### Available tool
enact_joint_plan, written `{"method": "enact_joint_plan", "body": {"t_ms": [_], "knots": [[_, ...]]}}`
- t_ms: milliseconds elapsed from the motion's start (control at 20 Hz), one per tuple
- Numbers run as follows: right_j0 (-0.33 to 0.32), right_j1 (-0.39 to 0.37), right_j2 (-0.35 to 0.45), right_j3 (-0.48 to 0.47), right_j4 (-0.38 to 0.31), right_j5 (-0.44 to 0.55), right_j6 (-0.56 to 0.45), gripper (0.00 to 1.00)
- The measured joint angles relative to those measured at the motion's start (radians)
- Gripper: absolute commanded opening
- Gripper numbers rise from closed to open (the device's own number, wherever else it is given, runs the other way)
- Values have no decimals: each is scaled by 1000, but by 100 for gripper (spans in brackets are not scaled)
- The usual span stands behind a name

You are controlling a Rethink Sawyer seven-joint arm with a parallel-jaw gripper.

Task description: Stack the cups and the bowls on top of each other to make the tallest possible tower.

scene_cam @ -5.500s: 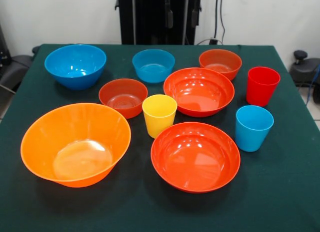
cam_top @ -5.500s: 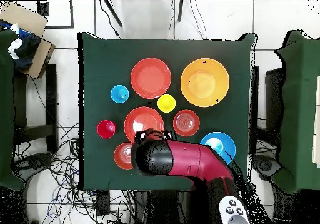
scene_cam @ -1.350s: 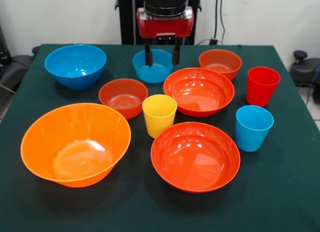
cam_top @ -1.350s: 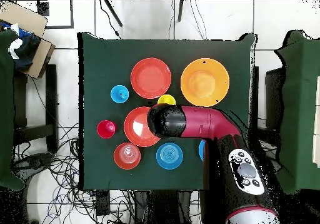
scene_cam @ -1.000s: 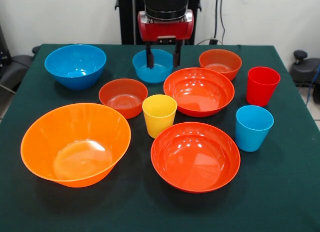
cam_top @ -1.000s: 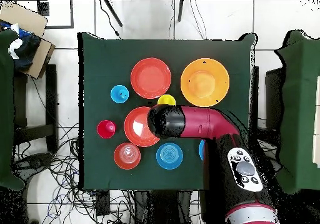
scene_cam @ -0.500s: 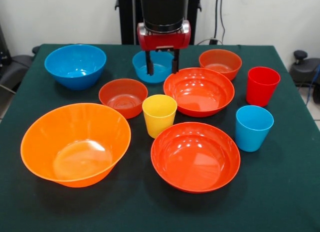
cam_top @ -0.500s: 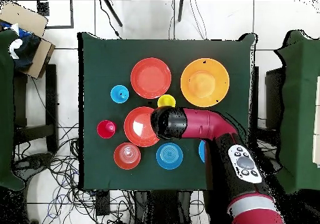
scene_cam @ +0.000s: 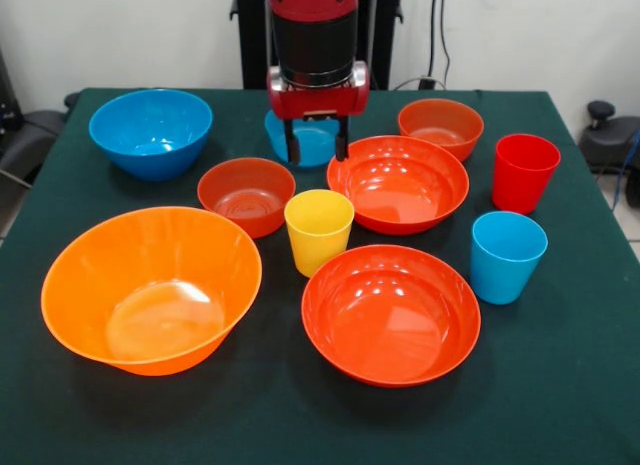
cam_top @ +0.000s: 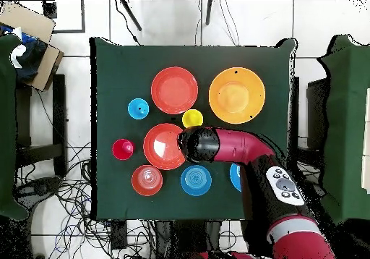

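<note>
All cups and bowls stand apart on the green table; no tower shows. My gripper (scene_cam: 316, 153) is open and empty, hanging in front of the small blue bowl (scene_cam: 306, 137), behind the yellow cup (scene_cam: 319, 230). Nearby are the small red-orange bowl (scene_cam: 247, 193) and a wide red-orange bowl (scene_cam: 398, 182). The other wide red-orange bowl (scene_cam: 390, 312), the huge orange bowl (scene_cam: 150, 287), the large blue bowl (scene_cam: 150, 130), the second small red-orange bowl (scene_cam: 440, 125), the red cup (scene_cam: 524, 172) and the light blue cup (scene_cam: 507, 255) stand around. In the overhead view the arm (cam_top: 217, 145) hides the gripper.
The table (scene_cam: 560, 385) has green cloth at its front corners. In the overhead view the arm covers one small red-orange bowl and most of the large blue bowl (cam_top: 234, 175). Cables and a cardboard box (cam_top: 29, 32) lie on the floor beside the table.
The arm has come lower, carrying the open gripper down in front of the small blue bowl and slightly left in the front view. No cup or bowl has moved.
</note>
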Motion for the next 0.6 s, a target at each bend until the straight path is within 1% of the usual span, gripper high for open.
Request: {"method": "enact_joint_plan", "body": {"t_ms": [250,600], "knots": [[-14,15,0,0,-16,-15,0,100],[-25,16,0,0,-28,-25,0,100]]}}
